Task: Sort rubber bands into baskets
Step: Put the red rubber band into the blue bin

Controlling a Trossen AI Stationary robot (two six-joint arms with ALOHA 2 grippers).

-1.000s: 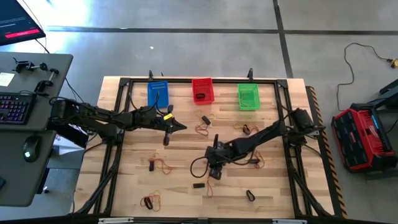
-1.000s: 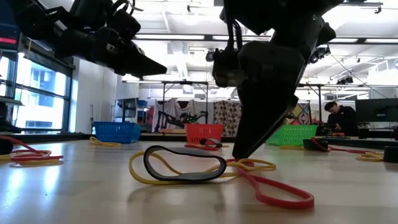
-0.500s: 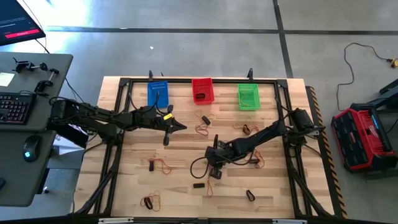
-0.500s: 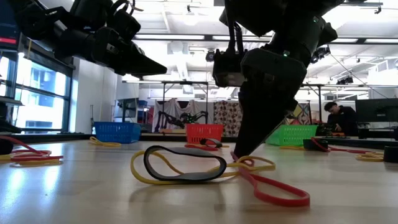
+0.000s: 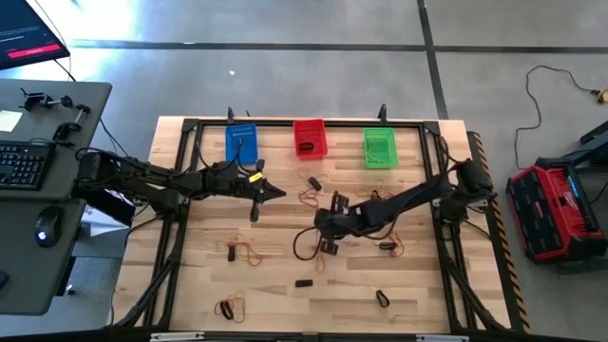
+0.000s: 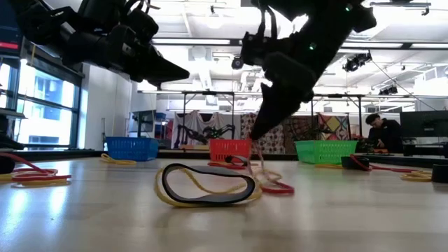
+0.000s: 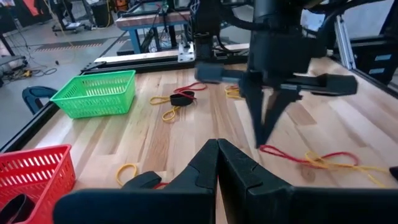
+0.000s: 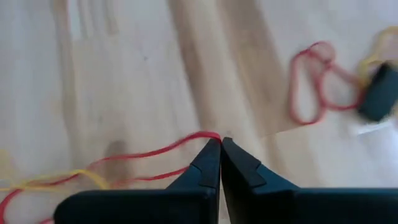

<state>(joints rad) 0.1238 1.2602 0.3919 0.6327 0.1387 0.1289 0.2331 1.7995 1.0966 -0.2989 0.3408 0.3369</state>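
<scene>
right gripper [image 8: 220,142] is pinched on a red band [image 8: 155,149] mid-table, lifting it clear of a yellow band [image 6: 210,183], likely bound for the red basket [image 5: 309,138]. left gripper [image 5: 275,194] hangs shut, empty.

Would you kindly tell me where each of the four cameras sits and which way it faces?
High view: overhead, straight down on table, both arms, three baskets.
Low view: table height, level toward the room; both grippers hang in from above.
Left wrist view: past the shut left gripper toward the right arm, green basket.
Right wrist view: down past the right gripper, shut on a red rubber band.
Shared: that band also shows in the low view, trailing from the right gripper.
</scene>
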